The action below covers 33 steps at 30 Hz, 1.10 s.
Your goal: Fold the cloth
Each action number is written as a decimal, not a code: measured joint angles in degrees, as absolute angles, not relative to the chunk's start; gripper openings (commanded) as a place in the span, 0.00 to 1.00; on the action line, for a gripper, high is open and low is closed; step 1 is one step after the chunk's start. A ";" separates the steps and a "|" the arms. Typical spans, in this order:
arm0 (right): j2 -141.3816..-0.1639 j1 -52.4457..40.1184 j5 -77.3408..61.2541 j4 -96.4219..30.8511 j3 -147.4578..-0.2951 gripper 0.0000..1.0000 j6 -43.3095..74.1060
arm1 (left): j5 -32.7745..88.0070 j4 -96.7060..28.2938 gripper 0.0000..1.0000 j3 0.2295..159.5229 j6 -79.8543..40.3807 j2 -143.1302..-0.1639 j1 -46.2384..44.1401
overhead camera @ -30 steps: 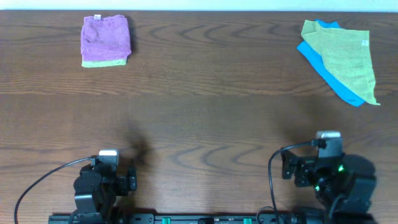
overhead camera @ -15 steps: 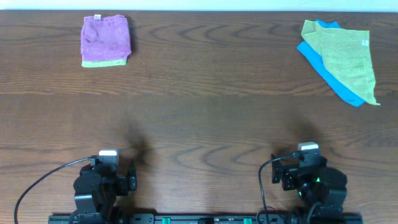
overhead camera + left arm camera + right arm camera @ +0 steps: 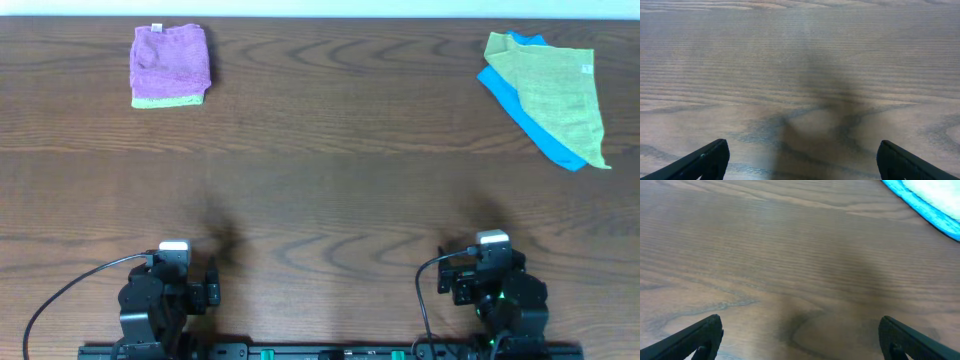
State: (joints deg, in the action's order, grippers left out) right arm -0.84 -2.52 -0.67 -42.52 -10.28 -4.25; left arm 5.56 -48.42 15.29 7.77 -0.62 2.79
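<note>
**A Robot Rig at a Work Bench**

The place looked like a robotics lab or test station rather than a home. A broad, dark wood-grain bench (image 3: 320,150) filled the overhead view. The left arm (image 3: 160,300) and the right arm (image 3: 505,295), both black, were mounted at its near edge, above a black rail (image 3: 330,352) with green fittings. Each wrist camera looked past its own fingers, the left pincer (image 3: 802,150) and the right pincer (image 3: 800,325), both spread wide over bare wood. The only goods were cloths in the far corners: a lilac cloth (image 3: 170,62) at the left, and a yellow-green cloth (image 3: 555,90) over a bright blue cloth (image 3: 497,82) at the right. Nothing beyond the bench could be made out.
</note>
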 measured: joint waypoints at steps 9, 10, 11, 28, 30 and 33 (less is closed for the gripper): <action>-0.84 -2.55 2.15 -42.52 -10.26 0.99 -2.48 | 5.54 -48.42 0.95 15.31 7.77 -0.62 2.79; -0.84 -2.55 2.24 -42.52 -10.26 0.99 -2.46 | 5.54 -48.42 0.95 15.31 7.77 -0.62 2.79; -0.84 -2.55 2.33 -42.52 -10.26 0.99 -2.44 | 5.56 -48.42 0.95 15.31 7.77 -0.62 2.79; -0.84 -2.55 2.42 -42.50 -10.26 0.99 -2.09 | 5.54 -48.42 0.95 15.29 7.77 -0.62 2.79; -0.84 -2.55 2.42 -42.52 -10.26 0.99 -2.09 | 5.56 -48.42 0.95 15.31 7.77 -0.62 2.79; -0.84 -2.55 2.42 -42.52 -10.26 0.99 -2.09 | 5.56 -48.42 0.95 15.29 7.77 -0.62 2.79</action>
State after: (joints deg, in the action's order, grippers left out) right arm -0.84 -2.55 2.42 -42.52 -10.26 -2.09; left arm 5.56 -48.42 15.29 7.77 -0.62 2.79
